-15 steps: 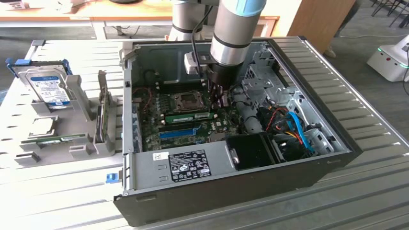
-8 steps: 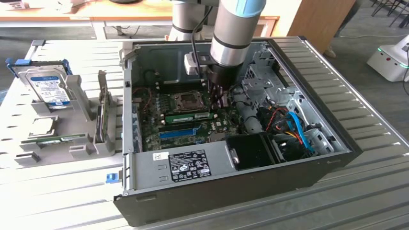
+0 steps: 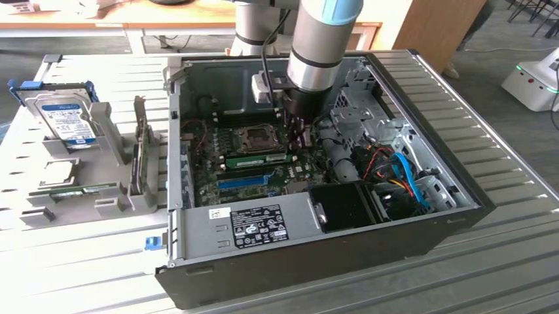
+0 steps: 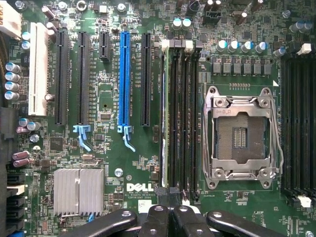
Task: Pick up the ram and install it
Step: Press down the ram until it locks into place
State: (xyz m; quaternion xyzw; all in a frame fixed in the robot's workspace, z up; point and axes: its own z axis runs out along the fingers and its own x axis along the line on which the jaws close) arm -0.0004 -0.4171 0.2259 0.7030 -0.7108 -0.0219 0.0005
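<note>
The ram (image 3: 259, 159) is a narrow green stick lying along the memory slots on the motherboard, just below the CPU socket (image 3: 259, 137) inside the open computer case (image 3: 419, 242). In the wrist view the ram (image 4: 166, 118) appears edge-on in the first memory slot beside the black expansion slots. My gripper (image 3: 300, 140) hangs from the arm over the end of the ram at the exterior view's right. Its black fingers (image 4: 157, 217) are pressed together, and I see nothing between them. My gripper (image 4: 170, 210) sits right at the ram's near end; I cannot tell whether it touches.
A long blue slot (image 4: 123, 79) and black slots run beside the memory slots. A silver heatsink (image 4: 79, 190) is close to the gripper. Left of the case in the exterior view, a grey holder carries a hard drive (image 3: 65, 121) and another thin green stick (image 3: 83, 191). Cables (image 3: 402, 176) crowd the case's right side.
</note>
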